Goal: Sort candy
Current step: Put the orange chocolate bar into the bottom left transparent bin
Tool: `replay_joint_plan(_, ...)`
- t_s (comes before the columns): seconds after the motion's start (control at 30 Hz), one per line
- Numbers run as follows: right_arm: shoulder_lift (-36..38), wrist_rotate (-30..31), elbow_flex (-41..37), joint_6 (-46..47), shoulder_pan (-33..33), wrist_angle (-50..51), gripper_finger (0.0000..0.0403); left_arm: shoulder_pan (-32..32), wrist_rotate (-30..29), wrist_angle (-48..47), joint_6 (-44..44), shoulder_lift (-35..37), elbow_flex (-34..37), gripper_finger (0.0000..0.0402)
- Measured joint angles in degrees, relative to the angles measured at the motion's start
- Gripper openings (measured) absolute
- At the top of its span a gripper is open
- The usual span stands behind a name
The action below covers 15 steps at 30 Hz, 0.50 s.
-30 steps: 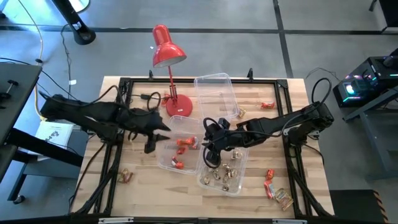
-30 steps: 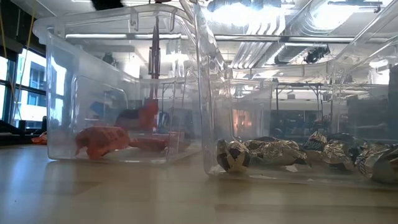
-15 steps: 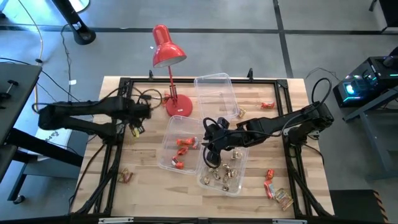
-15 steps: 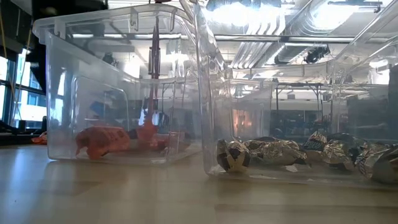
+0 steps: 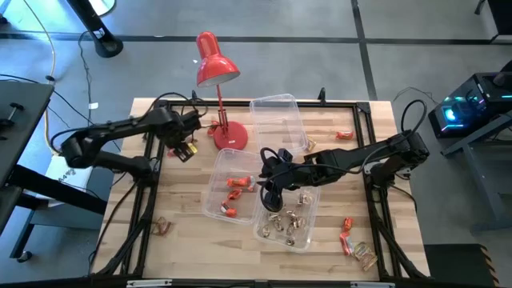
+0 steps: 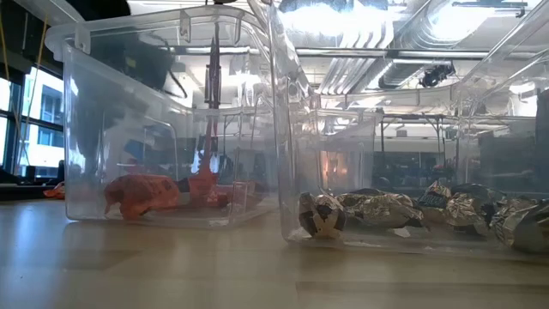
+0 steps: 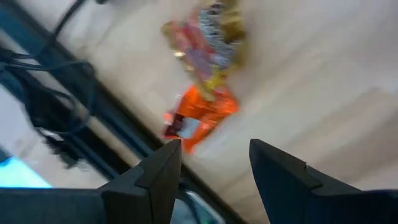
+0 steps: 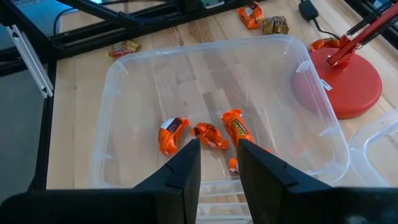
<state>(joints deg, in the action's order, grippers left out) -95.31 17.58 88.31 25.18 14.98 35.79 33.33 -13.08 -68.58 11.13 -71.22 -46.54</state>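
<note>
Orange candy (image 7: 200, 118) lies on the wood near the lamp (image 5: 216, 72). Your left gripper (image 7: 211, 168) is partly open just above it, holding nothing. Go straight down and pinch the orange one only, not the shiny one (image 7: 208, 46) touching it. Your right gripper (image 8: 219, 158) waits, fingers apart, over the tub (image 8: 118, 81).

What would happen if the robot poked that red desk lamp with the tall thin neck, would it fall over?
Probably not easily. The red desk lamp stands on a wide round base that sits flat on the wooden table, which should steady it. Its shade sits high on a thin stem, though, so a push up there might make it wobble or tip.
</note>
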Motion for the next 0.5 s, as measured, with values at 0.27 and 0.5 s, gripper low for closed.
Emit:
replay_joint_plan(0.27, 0.0, 0.0, 0.0, 0.5, 0.0, 0.0, 0.0099, 5.4, -3.4, 0.3, -7.4, -12.2, 0.1, 0.0184)
replay_joint_plan(0.5, 0.0, 0.0, 0.0, 1.8, 0.0, 0.0, 0.0099, 8.8, -6.9, 4.6, -10.4, -20.5, 0.1, 0.0184)
